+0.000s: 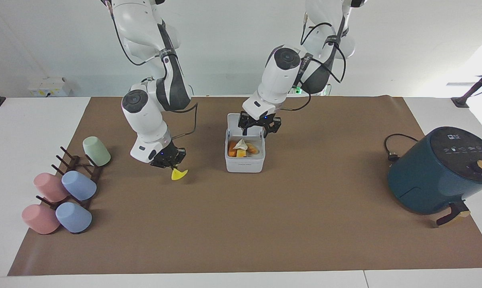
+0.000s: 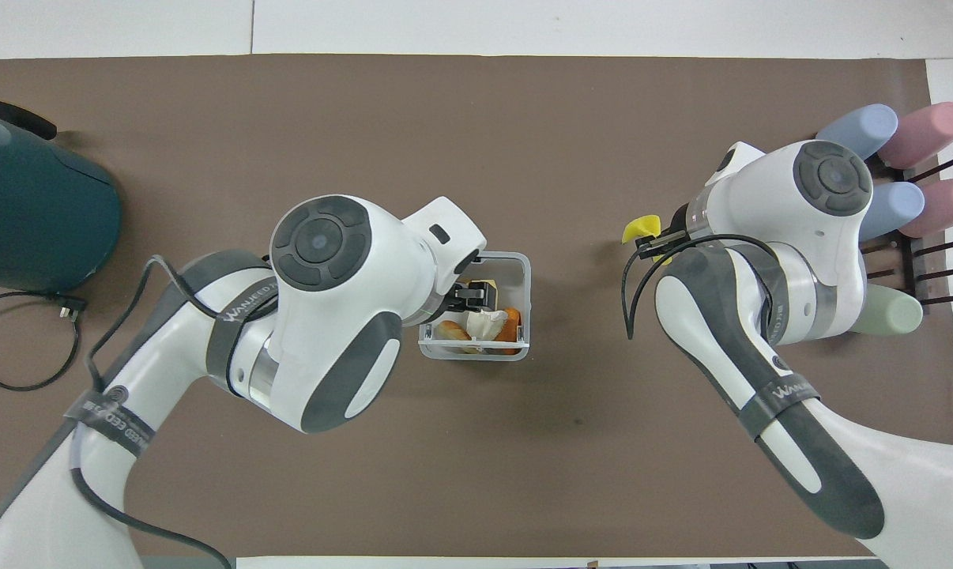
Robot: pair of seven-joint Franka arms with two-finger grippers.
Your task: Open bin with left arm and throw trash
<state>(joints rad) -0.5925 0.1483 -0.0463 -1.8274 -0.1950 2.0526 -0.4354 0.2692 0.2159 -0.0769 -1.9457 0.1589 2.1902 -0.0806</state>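
Resting inside bin: paper wad

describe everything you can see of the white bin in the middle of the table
The bin is a small white plastic cube with rounded corners, standing upright on the brown mat, midway between the arms. Its hinged lid stands open on the side nearer the robots. Inside lie orange and yellow food-like pieces with a crumpled white paper wad on top. The left hand hovers open over it, not touching it.
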